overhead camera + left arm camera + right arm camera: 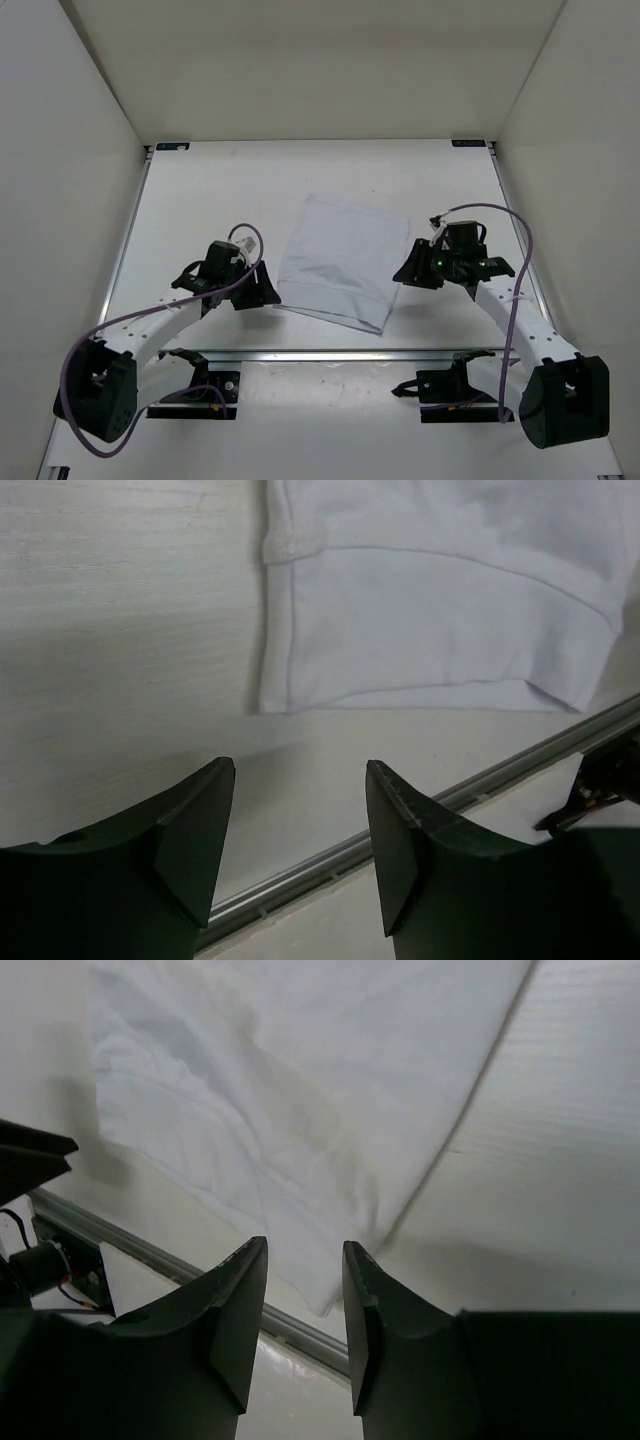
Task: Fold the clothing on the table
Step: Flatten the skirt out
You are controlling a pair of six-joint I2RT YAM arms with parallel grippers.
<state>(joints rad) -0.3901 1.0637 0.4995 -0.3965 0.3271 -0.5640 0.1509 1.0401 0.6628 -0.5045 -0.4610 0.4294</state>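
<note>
The clothing (340, 262) lies flat in the middle of the table (200, 200), a pale bluish-white, roughly rectangular piece with its near edge close to the front rail. My left gripper (262, 285) hovers just off the garment's near left corner. In the left wrist view the left gripper (300, 775) stands partly open and holds nothing, with the hemmed clothing (420, 610) beyond its tips. My right gripper (405, 268) sits at the garment's right edge. In the right wrist view the right gripper (305, 1250) is partly open above the near corner of the clothing (300, 1110), with no fabric pinched.
A metal rail (340, 353) runs along the table's near edge, just below the garment, and also shows as the rail (500, 775) in the left wrist view. White walls enclose the left, right and back sides. Black brackets (170, 146) mark the far corners.
</note>
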